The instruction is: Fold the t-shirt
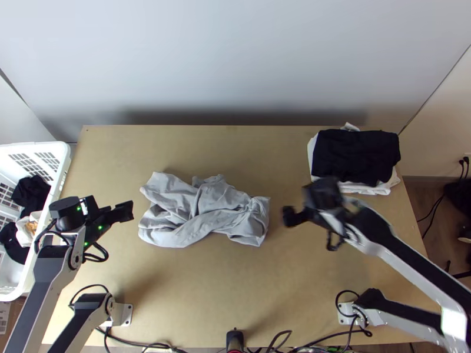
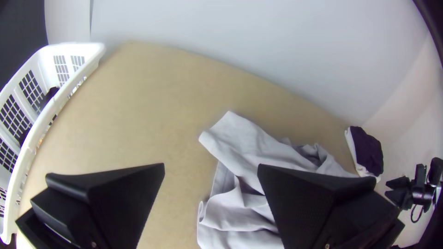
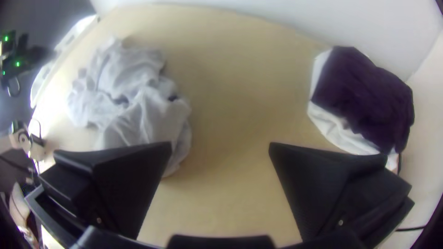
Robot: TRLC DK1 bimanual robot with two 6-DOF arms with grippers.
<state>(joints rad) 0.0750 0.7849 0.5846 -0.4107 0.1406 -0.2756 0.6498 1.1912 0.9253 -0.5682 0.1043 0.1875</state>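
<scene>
Wooden counter [image 1: 235, 288]: carrying the shirt near its middle and the folded stack at its far right corner.
White laundry basket [image 1: 63, 170]: standing at the counter's left side, holding dark and pale clothes.
Grey T-shirt [image 1: 203, 209]: lying bunched and creased between the two hands, touched by neither.
Shirt's stage: apparently still awaiting flattening; no orderly fold is showing, so opening it out is probably the step in hand.
Folded clothes stack [image 1: 356, 156]: resting with a black garment on top of white ones.
Right hand [image 3: 220, 144]: holding nothing, its fingers standing wide apart, just beyond the shirt's right end.
Left hand [image 2: 211, 165]: gripping nothing, fingers parted, near the shirt's left end.
Shirt's loose corner [image 2: 228, 119]: probably offering a grip; the next move is calling for finding edges, pinching one layer and spreading the cloth.
</scene>
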